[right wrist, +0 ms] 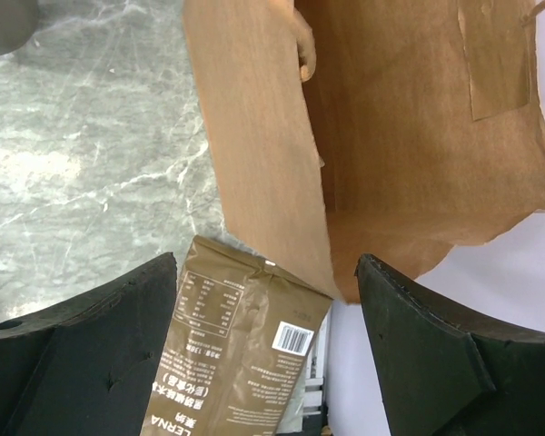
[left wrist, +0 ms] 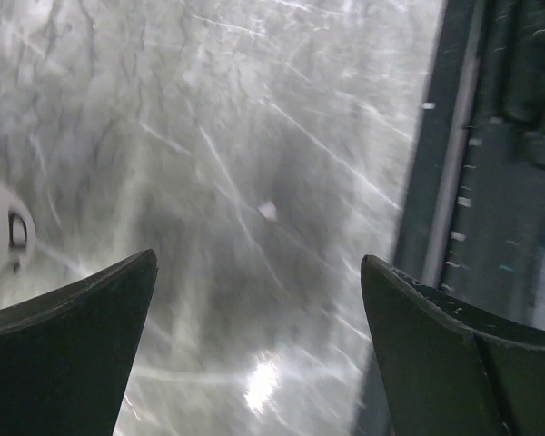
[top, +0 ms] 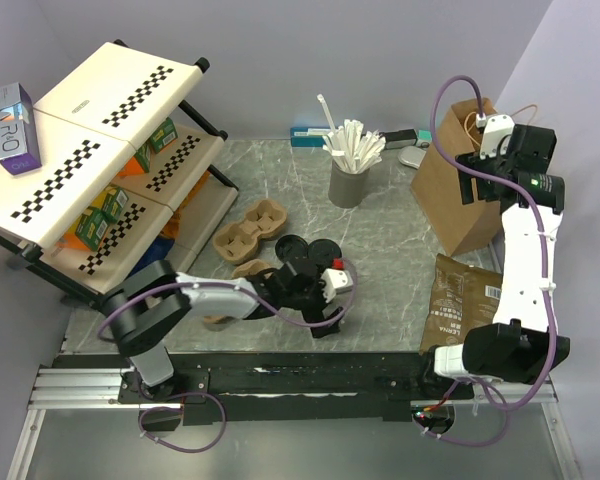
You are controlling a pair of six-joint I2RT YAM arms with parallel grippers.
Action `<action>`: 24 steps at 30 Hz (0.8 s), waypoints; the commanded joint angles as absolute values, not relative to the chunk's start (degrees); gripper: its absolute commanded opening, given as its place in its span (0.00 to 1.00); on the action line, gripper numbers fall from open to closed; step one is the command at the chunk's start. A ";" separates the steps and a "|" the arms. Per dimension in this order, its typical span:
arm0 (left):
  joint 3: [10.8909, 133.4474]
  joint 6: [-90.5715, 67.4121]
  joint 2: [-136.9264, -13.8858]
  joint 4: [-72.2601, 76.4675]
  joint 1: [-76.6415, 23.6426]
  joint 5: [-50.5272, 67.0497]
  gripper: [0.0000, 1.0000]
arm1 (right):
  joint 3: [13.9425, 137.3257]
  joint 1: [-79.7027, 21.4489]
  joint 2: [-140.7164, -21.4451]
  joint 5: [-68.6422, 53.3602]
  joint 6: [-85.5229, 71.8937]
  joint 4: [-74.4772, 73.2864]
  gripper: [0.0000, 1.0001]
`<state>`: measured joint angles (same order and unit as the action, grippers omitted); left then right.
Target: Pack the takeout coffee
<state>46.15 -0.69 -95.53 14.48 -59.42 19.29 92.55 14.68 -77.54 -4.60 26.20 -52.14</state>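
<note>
Finds the left jaws spread wide with nothing between them, black fingers framing bare grey marbled bench and, at 3 o'clock in the left wrist view, the dark rail along the near edge. Catches a sliver of something white and rounded at 9 o'clock in that view, with too little of it in frame to tell whether it is the white paper cup. Places these jaws, from above, low over the bench close to its near edge, at about 6 o'clock of the grey cup of white sticks. Makes out the round black lid lying flat on the bench just beyond the left wrist, at its 11 o'clock. Cannot pick out the cup itself in the top view. Finds the right jaws likewise apart and gripping nothing, raised above the bench at the open mouth of the brown paper bag, which stands upright at 12 to 1 o'clock in the right wrist view with its inside showing. Sees a brown printed coffee pouch lying flat at 6 o'clock there, just beside the bag's base. Notes brown pulp cup carriers at 10 o'clock of the lid and, farther out at 9 to 10 o'clock, a tiered shelf rack holding cartons, with a purple box on top.
</note>
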 commanded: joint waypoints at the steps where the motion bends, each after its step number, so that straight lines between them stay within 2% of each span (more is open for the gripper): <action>1: 51.59 10.88 -99.14 10.82 -59.41 17.32 0.99 | 92.11 14.94 -72.95 -5.18 24.61 -53.53 0.86; 8: 53.43 23.45 -99.58 3.43 -58.45 18.28 0.99 | 90.44 15.03 -70.23 -5.36 24.17 -53.18 0.86; 24: 62.83 26.02 -108.81 3.16 -53.44 14.15 0.99 | 88.33 14.94 -68.91 -5.89 23.12 -52.73 0.87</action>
